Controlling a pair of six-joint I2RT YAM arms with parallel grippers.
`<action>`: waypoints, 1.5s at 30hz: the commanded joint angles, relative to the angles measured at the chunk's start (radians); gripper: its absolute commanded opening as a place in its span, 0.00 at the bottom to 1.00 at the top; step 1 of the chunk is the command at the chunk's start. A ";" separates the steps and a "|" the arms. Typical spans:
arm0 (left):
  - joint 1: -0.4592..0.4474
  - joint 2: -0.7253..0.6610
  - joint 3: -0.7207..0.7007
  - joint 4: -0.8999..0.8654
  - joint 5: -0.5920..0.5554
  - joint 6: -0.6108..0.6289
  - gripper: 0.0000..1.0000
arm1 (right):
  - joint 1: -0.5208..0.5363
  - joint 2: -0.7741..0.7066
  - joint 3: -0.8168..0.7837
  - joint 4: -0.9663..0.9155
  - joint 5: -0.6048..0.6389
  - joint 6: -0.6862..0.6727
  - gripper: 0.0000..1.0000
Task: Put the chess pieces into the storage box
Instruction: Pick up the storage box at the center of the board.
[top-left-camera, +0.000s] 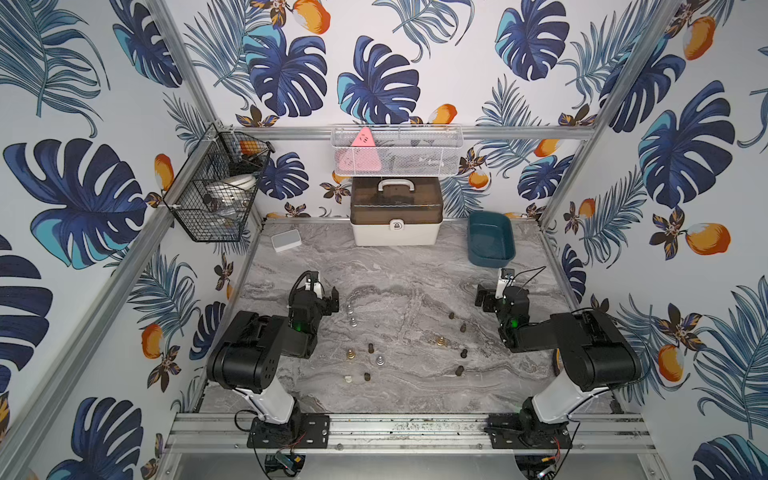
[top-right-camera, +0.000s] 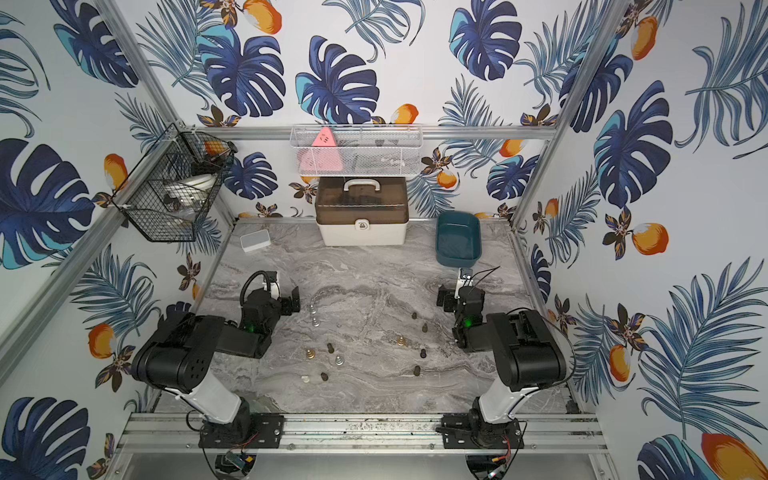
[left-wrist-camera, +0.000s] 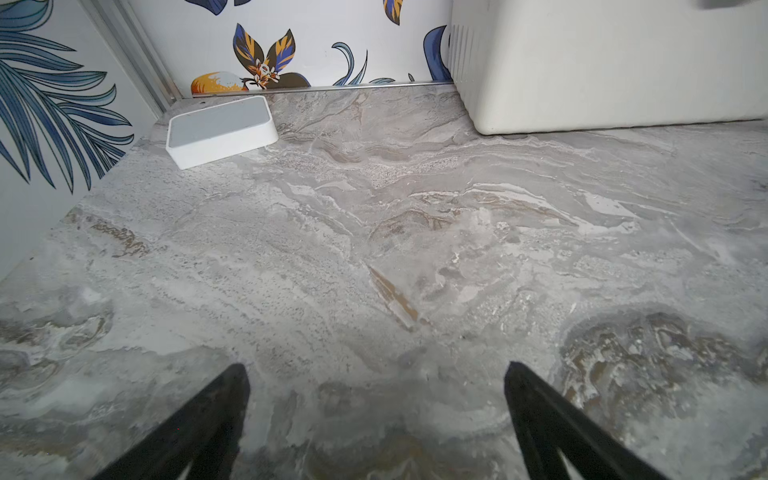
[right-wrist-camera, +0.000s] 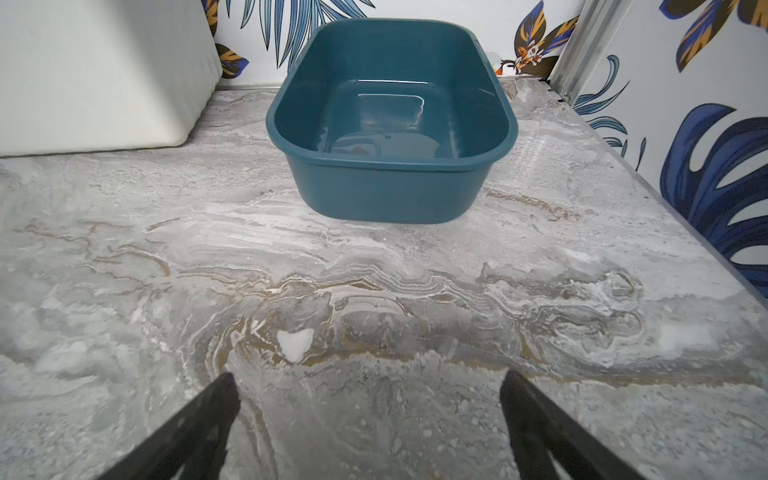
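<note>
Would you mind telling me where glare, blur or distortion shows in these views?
Right wrist view: bright reflections streak the glossy floor of the storage box, and the right tool looks soft; left wrist view: the tabletop blurs near the left tool; both top views: the frame posts splay outward with wide-angle perspective, and the chess pieces are tiny and soft.

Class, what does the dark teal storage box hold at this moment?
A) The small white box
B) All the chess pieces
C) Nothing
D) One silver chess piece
C: the right wrist view shows the floor of the storage box bare, and in a top view the chess pieces stand scattered on the table, apart from the box.
</note>
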 joint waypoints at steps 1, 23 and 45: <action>0.002 -0.003 0.004 0.016 0.010 0.011 0.99 | 0.000 -0.001 0.003 0.008 -0.001 0.007 1.00; -0.176 -0.270 0.238 -0.560 -0.465 -0.087 0.97 | 0.004 -0.233 0.158 -0.414 0.146 0.120 1.00; -0.563 0.148 1.149 -1.296 0.161 -0.208 0.81 | 0.046 0.489 1.532 -1.686 -0.026 0.143 0.83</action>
